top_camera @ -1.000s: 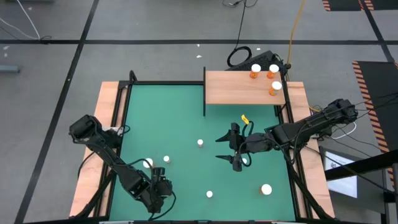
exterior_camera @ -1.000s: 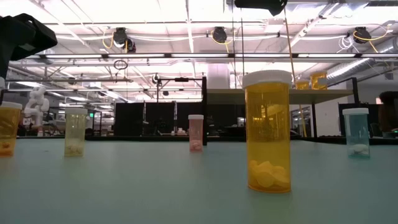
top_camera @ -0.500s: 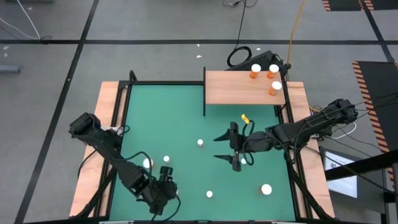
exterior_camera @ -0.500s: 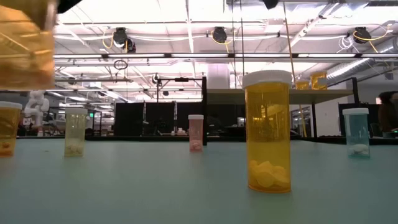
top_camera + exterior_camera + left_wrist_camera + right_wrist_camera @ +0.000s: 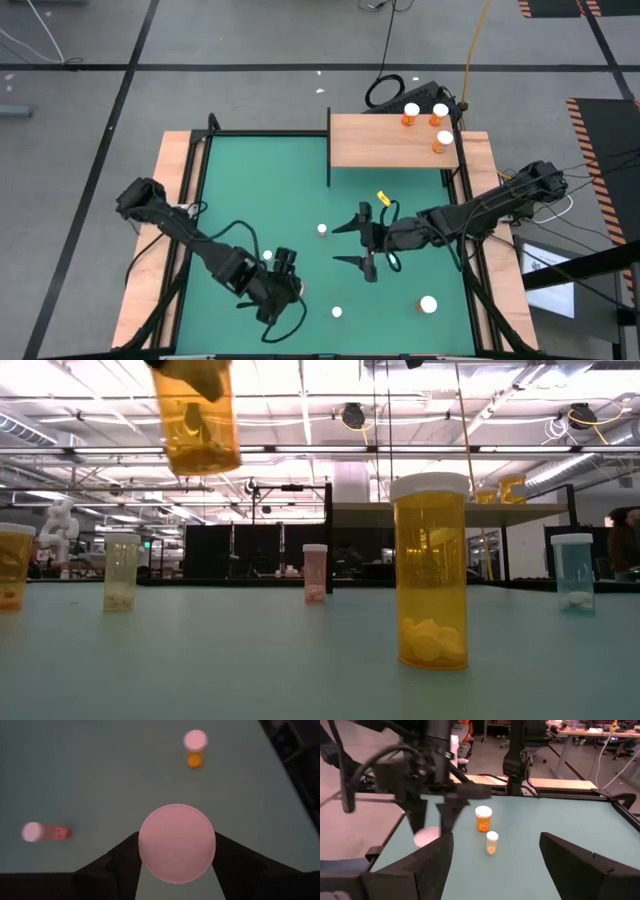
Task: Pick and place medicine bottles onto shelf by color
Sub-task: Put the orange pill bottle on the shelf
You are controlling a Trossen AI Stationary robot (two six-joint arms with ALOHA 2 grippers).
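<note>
My left gripper (image 5: 287, 283) hangs over the green mat's near left part, shut on an orange medicine bottle (image 5: 197, 422) with a white cap (image 5: 176, 842). My right gripper (image 5: 358, 244) hovers open over the mat's middle with nothing between its fingers. The wooden shelf (image 5: 385, 150) stands at the far right and bears three orange bottles (image 5: 440, 115). More bottles stand upright on the mat: a small one (image 5: 322, 229), another (image 5: 337, 312), a larger one (image 5: 428, 304) and one by the left arm (image 5: 267, 256). My left gripper pinches the bottle's top between its two fingers (image 5: 125, 862), one on either side at the white cap's rim (image 5: 145, 851). The fingers come slanting down from above. The bottle hangs below them, almost upright, lifted clear of the mat (image 5: 300, 650).
In the low view a tall orange bottle (image 5: 430, 570) stands nearest, with pink (image 5: 314, 573), pale yellow (image 5: 121, 570) and pale blue (image 5: 572, 572) ones behind. Wooden strips (image 5: 175, 200) frame the mat. A black post (image 5: 329, 145) edges the shelf's left side.
My left gripper has risen and gone toward the table's right edge, rolling at the wrist, with the orange bottle lifted well clear of the mat. My right gripper has shifted a little toward the table's left and stayed open.
</note>
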